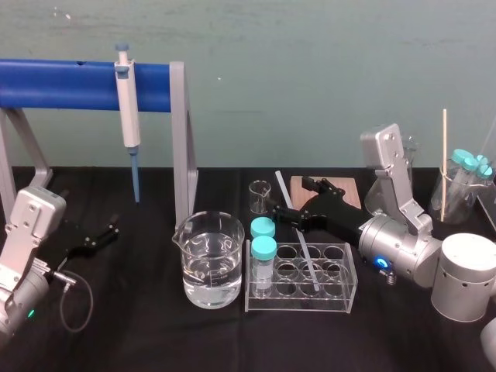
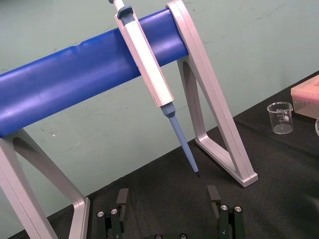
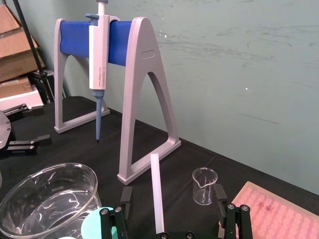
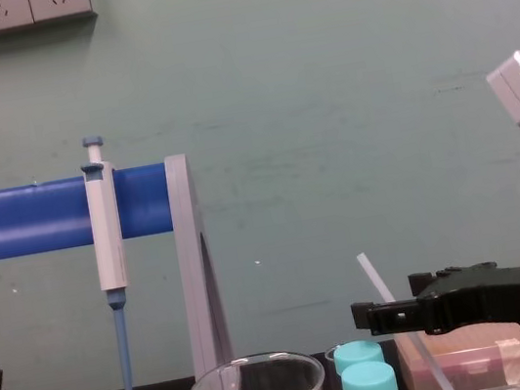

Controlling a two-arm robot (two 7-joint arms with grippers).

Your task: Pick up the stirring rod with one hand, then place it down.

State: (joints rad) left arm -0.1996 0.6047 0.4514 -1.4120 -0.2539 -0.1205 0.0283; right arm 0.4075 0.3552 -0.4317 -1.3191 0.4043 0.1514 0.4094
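On the black-draped counter (image 1: 139, 337) stood a clear plastic tube rack (image 1: 345, 298), and far to the rack's left the black left claw (image 2: 168, 196) sat parked with its jaws spread. Just above the rack's rear the nearer black right claw (image 1: 293, 203) hovered, jaws also spread. It straddled, without touching, the long, thin, translucent white stirring rod (image 3: 158, 194), which stood in a rack well with its long axis leaning up and back, so simply closing looked sufficient.

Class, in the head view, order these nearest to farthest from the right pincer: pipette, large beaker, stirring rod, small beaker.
1. Stirring rod, between the open jaws of the right pincer.
2. Small beaker, just left.
3. Large beaker, farther left.
4. Pipette, hanging far left.
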